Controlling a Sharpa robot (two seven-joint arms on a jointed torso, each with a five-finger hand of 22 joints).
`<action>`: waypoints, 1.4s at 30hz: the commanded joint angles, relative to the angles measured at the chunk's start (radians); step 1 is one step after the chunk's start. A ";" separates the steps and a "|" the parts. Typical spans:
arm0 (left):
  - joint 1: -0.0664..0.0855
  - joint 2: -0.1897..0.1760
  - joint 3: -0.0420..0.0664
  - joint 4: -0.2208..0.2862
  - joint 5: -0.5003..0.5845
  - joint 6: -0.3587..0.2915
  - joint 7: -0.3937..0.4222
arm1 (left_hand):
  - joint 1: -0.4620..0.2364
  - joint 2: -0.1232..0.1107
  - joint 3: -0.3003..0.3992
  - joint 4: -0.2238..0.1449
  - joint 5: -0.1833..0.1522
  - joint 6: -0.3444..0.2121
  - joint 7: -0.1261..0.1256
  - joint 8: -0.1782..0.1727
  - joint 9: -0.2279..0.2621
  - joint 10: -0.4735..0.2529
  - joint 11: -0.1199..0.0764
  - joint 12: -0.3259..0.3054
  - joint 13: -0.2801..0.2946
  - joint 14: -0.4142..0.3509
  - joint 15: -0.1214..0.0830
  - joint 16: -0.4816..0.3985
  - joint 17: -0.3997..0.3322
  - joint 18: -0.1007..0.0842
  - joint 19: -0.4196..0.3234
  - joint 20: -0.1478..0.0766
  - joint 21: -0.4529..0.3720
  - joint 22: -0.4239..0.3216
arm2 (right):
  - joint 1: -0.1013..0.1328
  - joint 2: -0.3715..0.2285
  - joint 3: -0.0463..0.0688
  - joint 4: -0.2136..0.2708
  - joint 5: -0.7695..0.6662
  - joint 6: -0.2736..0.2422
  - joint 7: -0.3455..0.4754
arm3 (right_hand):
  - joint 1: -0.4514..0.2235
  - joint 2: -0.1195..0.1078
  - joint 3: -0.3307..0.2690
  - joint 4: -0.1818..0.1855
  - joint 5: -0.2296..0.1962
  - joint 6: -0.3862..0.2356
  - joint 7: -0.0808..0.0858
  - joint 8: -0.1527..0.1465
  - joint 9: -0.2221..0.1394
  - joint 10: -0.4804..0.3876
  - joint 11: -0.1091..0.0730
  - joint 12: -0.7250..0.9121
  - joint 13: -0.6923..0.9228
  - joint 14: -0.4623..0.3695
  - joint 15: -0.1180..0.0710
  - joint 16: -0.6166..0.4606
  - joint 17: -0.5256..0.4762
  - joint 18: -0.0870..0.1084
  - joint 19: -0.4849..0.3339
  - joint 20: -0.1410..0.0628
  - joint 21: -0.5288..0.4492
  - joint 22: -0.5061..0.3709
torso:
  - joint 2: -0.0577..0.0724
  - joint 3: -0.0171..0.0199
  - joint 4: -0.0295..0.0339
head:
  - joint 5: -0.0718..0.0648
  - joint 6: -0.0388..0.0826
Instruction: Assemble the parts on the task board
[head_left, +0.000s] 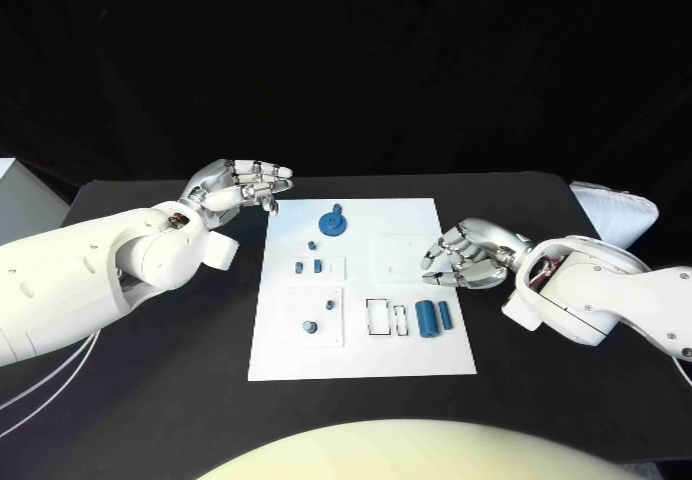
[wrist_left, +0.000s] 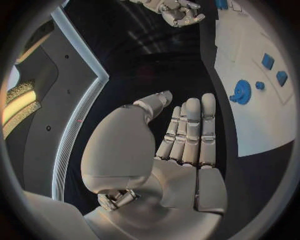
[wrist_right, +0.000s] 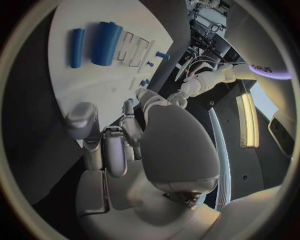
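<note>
Task board on black table, dark backdrop

The small blue parts in the middle of the task board are seen too small in the head view for their shapes to be told; part of the board's right edge is covered there by the right hand. In the right wrist view much of the board is hidden behind that hand's own palm and fingers; in the left wrist view the board is cut off by the circle's rim, so that the blue gear-like part and few others are seen.
</note>
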 joint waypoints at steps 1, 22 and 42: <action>-0.004 -0.005 0.000 0.008 0.002 0.015 0.007 | -0.005 0.008 -0.002 0.003 -0.001 -0.009 0.004 0.003 -0.001 -0.009 -0.001 0.004 0.001 -0.004 0.005 0.002 -0.001 0.007 0.006 0.000 -0.005 -0.002 | 0.000 -0.019 -0.004 0.014 0.015 0.060 -0.112 | -0.041 0.005 -0.020 0.003 0.000 0.001 -0.011 0.022 0.010 0.061 -0.006 0.080 0.136 0.074 -0.005 0.020 0.102 -0.017 0.017 -0.001 0.053 0.038 | -0.001 0.0001 -0.0001 | -0.012 0.001; -0.013 -0.020 0.000 0.036 0.002 0.015 0.004 | -0.007 0.008 -0.003 0.005 -0.001 -0.009 0.004 0.004 -0.001 -0.010 0.000 0.006 0.002 -0.004 0.005 0.003 -0.001 0.007 0.007 0.001 -0.005 -0.002 | -0.057 -0.004 -0.027 0.045 -0.205 0.034 -0.306 | -0.135 0.022 -0.105 0.007 0.000 0.017 -0.027 0.063 0.024 0.108 -0.019 0.122 0.228 0.081 -0.015 0.037 0.148 -0.027 0.033 -0.009 0.112 0.087 | 0.000 -0.0019 -0.0016 | -0.035 0.008; -0.013 -0.023 0.000 0.030 0.002 0.014 0.003 | -0.008 0.008 -0.004 0.007 -0.001 -0.011 0.004 0.005 -0.002 -0.011 0.000 0.008 0.002 -0.003 0.005 0.003 -0.001 0.007 0.007 0.001 -0.006 -0.003 | -0.081 0.049 -0.028 0.032 -0.210 0.038 -0.298 | -0.142 0.030 -0.119 0.006 0.000 0.024 -0.031 0.072 0.027 0.110 -0.022 0.123 0.233 0.082 -0.017 0.038 0.153 -0.027 0.034 -0.010 0.115 0.091 | 0.000 -0.0023 -0.0010 | -0.027 -0.009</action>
